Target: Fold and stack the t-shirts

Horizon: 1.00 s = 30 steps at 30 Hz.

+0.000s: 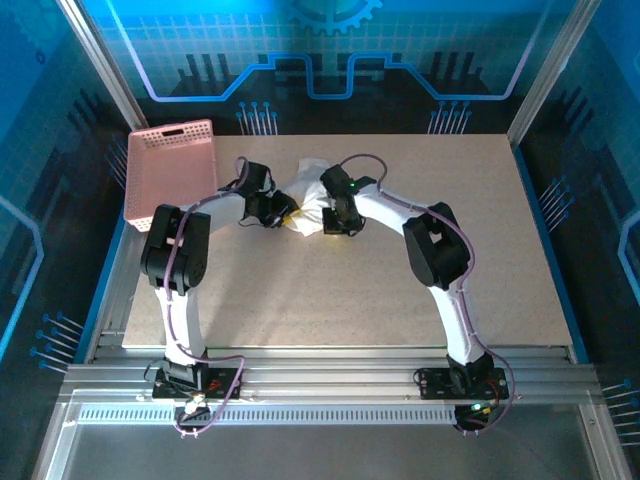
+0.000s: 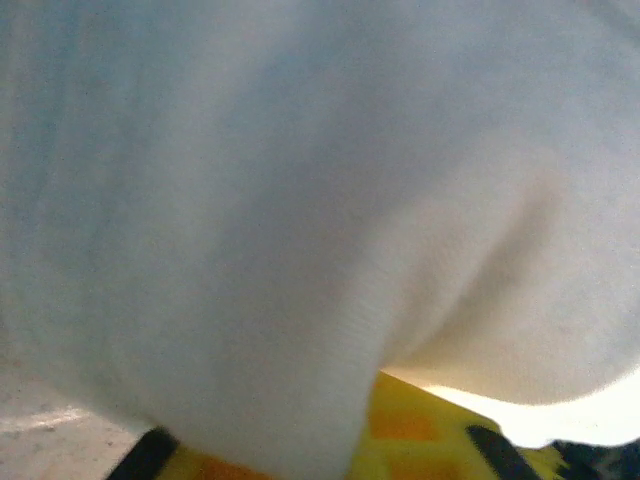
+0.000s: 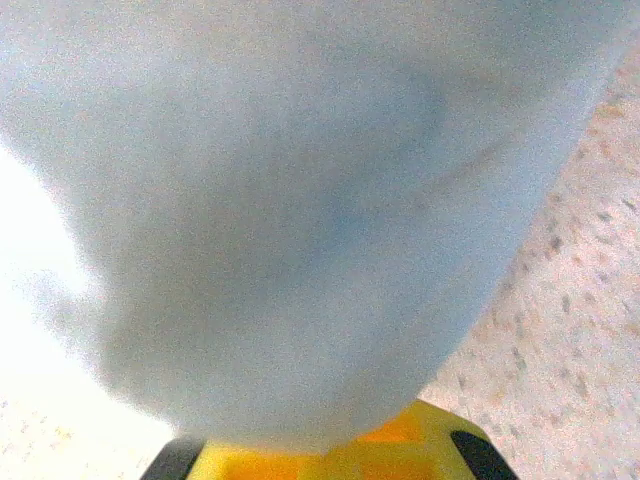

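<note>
Pink basket stands near bunched white t-shirt, which left hand and right hand both pinch.

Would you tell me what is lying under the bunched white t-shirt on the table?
Speckled tabletop shows around the t-shirt. Its folds cover whatever is beneath and the fingertips of the left gripper and right gripper closed on it.

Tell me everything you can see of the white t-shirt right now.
The t-shirt is white, thin, soft cloth, crumpled into a small bunch rather than spread flat. It sits toward the far middle of the table, right of the pink basket and apart from it. The left pincer and right pincer pinch it from either side. In both wrist views its fabric hangs close, in soft folds. No print shows.
</note>
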Tool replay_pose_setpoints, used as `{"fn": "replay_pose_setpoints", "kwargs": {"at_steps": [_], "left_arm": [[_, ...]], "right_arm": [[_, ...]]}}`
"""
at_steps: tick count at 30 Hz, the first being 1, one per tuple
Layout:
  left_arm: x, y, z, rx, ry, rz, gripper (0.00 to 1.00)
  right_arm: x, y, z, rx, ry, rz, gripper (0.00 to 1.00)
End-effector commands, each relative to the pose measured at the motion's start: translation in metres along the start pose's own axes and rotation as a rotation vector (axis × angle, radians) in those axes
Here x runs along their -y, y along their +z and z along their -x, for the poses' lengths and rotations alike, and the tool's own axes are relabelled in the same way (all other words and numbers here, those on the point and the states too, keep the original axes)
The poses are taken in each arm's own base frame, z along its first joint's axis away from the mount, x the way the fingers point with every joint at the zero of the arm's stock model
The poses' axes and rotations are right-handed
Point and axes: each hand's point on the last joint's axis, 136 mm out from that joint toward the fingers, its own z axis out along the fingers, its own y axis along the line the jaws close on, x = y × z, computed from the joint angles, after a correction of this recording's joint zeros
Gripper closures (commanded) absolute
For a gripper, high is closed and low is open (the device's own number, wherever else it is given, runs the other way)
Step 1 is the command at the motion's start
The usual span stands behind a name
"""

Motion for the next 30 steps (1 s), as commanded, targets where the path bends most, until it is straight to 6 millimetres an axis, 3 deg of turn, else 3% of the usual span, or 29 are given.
{"fn": "replay_pose_setpoints", "kwargs": {"at_steps": [1, 6, 11, 15, 21, 24, 26, 28, 30], "left_arm": [[0.009, -0.015, 0.012, 0.048, 0.047, 0.049, 0.95], [0.059, -0.069, 0.034, 0.194, 0.1, -0.033, 0.98], [0.124, -0.15, 0.047, 0.334, 0.157, -0.178, 0.98], [0.165, -0.211, 0.043, 0.412, 0.241, -0.239, 0.98], [0.198, -0.287, 0.033, 0.512, 0.327, -0.302, 0.97], [0.212, -0.311, 0.026, 0.513, 0.359, -0.339, 0.98], [0.22, -0.317, 0.017, 0.478, 0.375, -0.378, 0.99], [0.222, -0.314, 0.007, 0.427, 0.367, -0.402, 0.99], [0.206, -0.3, 0.004, 0.386, 0.326, -0.369, 0.98]], "right_arm": [[-0.004, -0.064, 0.025, 0.144, 0.013, 0.053, 1.0], [-0.002, -0.135, 0.039, 0.256, 0.019, 0.134, 1.0], [-0.007, -0.21, 0.044, 0.334, -0.022, 0.252, 1.0], [-0.009, -0.266, 0.036, 0.404, -0.061, 0.329, 1.0], [0.007, -0.346, 0.019, 0.494, -0.055, 0.454, 1.0], [0.018, -0.381, 0.009, 0.535, -0.049, 0.528, 1.0], [0.024, -0.395, 0.0, 0.528, -0.029, 0.575, 1.0], [0.025, -0.405, -0.012, 0.509, -0.033, 0.634, 1.0], [0.027, -0.409, -0.028, 0.487, -0.059, 0.637, 1.0]]}}
